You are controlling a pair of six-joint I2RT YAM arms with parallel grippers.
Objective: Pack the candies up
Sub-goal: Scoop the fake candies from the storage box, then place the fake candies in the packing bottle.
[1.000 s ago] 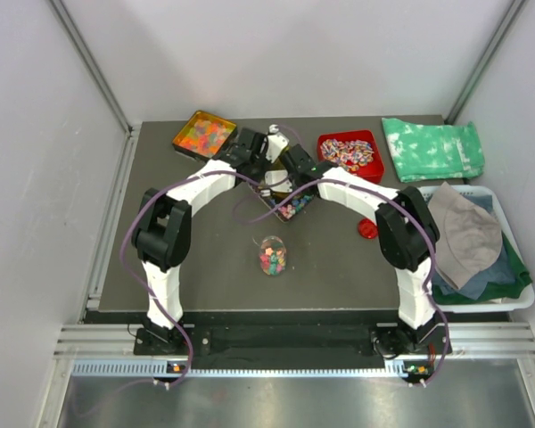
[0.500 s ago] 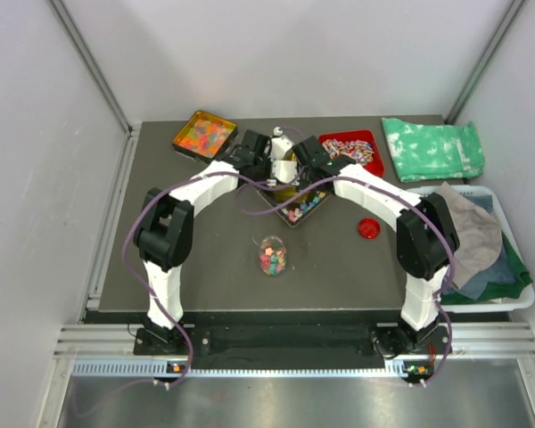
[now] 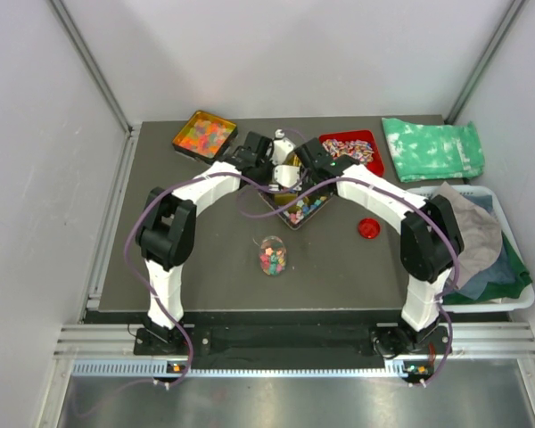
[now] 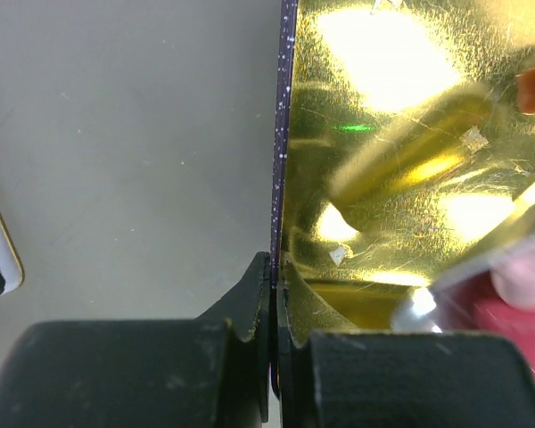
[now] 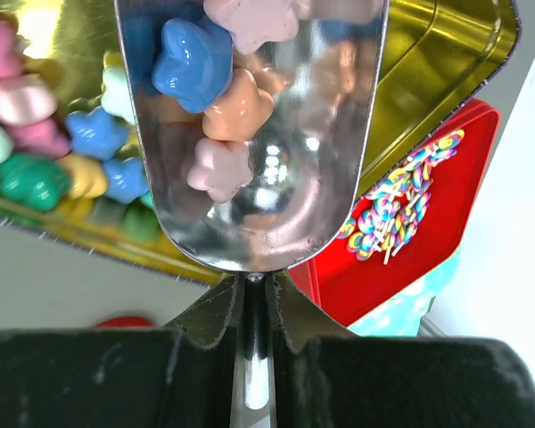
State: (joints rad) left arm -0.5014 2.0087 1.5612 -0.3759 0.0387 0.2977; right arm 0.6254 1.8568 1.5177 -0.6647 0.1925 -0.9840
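Observation:
The candies (image 3: 301, 207) are small star-like sweets in pink, blue, green and orange, lying in a dark tray with a gold lining (image 3: 316, 214) at the table's middle back. My left gripper (image 3: 272, 169) is shut on the tray's rim; in the left wrist view its jaws (image 4: 274, 267) pinch the thin wall (image 4: 282, 134). My right gripper (image 3: 305, 168) is shut on the handle of a metal scoop (image 5: 276, 205). The scoop holds several candies (image 5: 192, 53) above the loose ones in the tray (image 5: 36, 152). A clear jar (image 3: 272, 256) part-filled with candies stands nearer the arms.
A red lid (image 3: 367, 228) lies right of the jar. An orange tray of gummy sweets (image 3: 203, 134) is at the back left. A red tray of striped sweets (image 3: 349, 153) is at the back right. A green cloth (image 3: 432, 149) and a bin of clothes (image 3: 481, 250) are at the right.
My right arm's elbow has swung out to the right and the scoop has shifted in the tray. My left gripper has moved slightly right, still on the tray's rim.

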